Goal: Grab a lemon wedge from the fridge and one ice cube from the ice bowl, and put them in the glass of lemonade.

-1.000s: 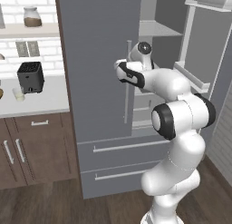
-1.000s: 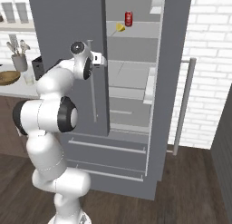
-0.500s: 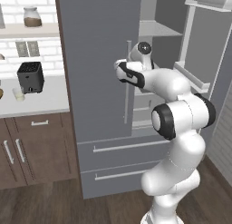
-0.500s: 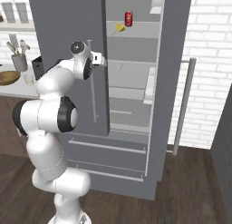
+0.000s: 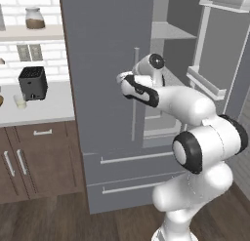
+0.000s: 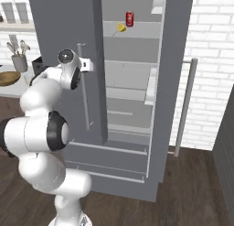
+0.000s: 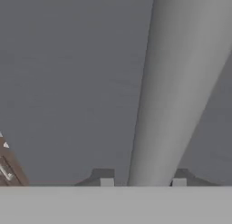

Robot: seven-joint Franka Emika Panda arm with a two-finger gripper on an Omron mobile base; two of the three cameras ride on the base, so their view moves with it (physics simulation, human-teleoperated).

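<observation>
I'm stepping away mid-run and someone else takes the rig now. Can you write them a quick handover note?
Claw: its fingertips sit either side of the left fridge door's bar handle; whether it grips cannot be told.
Fridge: right door open, left door slightly open.
Lemon wedge: on an upper fridge shelf, beside a red can.
Ice bowl: on the counter at left.
Glass of lemonade: on the counter by the toaster.
Done: right door opened.
Left: fetch wedge, fetch ice cube, put both in glass.

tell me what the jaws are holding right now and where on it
The gripper has the fridge door's silver bar handle between its jaws, on the upper part of the bar; whether they press it cannot be told.
</observation>
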